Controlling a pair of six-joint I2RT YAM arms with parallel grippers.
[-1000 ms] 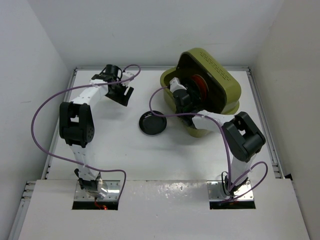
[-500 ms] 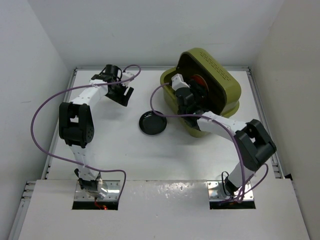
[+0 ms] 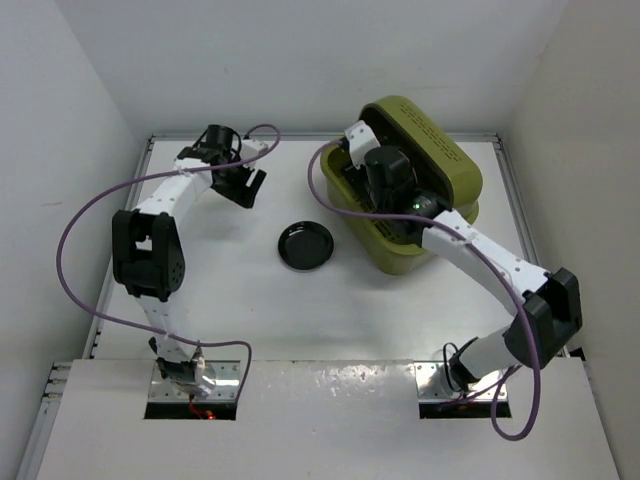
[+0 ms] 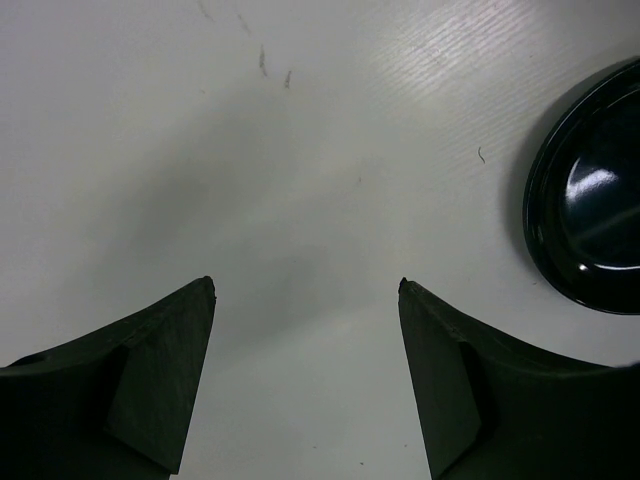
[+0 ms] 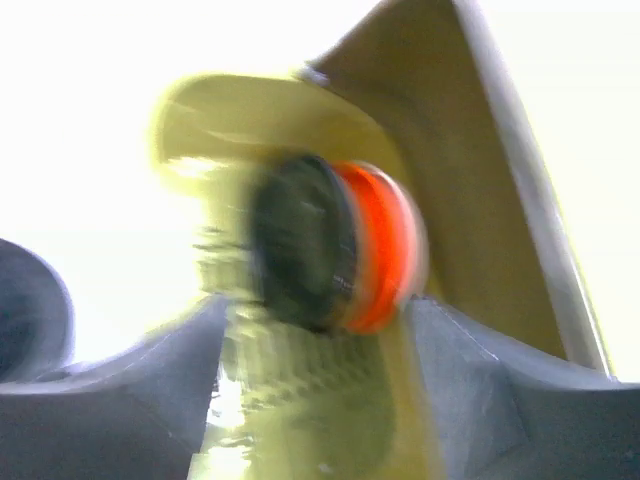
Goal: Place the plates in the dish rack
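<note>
While an orange plate and a black plate stand on edge in the rack, the right claw is released above them. A loose black plate lies on the bench left of the rack, not yet loaded. The left claw is released and empty beside it.

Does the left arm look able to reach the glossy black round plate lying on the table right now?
Probably yes. The glossy black round plate lies alone on the white table, close to the left arm, whose jaws stand open and empty; nothing lies between.
</note>
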